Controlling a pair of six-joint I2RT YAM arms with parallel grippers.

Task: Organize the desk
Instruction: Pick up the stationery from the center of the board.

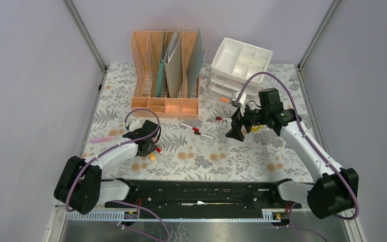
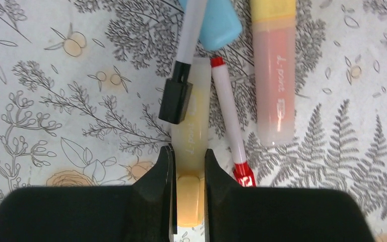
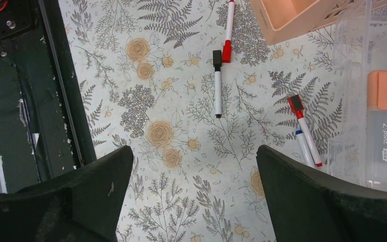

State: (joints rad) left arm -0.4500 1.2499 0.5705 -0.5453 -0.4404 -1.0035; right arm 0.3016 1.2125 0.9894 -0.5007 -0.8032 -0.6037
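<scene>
The desk [image 1: 232, 151], covered in fern-print cloth, spreads out in front of the peach file rack [image 1: 151, 50] that stands at its far edge, with a white drawer unit [image 1: 242, 60] just to the rack's right. In front of the rack and to its left, the left gripper [image 2: 188, 154] sits low, its fingers pressed against both sides of a yellow highlighter [image 2: 191, 121]. Things crowd that highlighter. A black-capped pen [image 2: 181, 75] lies across its far end, a red-capped pen [image 2: 230, 126] lies just beside it, and a pink highlighter [image 2: 275, 75] lies a little further over. A blue object [image 2: 214, 20] is cut off by the frame edge, so what it is cannot be told. In front of the rack and to its right, the right gripper [image 3: 194, 156] hangs above the cloth with its fingers spread wide and nothing between them. Beneath it lie a black-ended marker [image 3: 217, 85] and a red-ended marker [image 3: 229, 30] touching end to end. An orange-capped highlighter [image 3: 381, 126] shows blurred through the clear front of one of the unit's drawers.
</scene>
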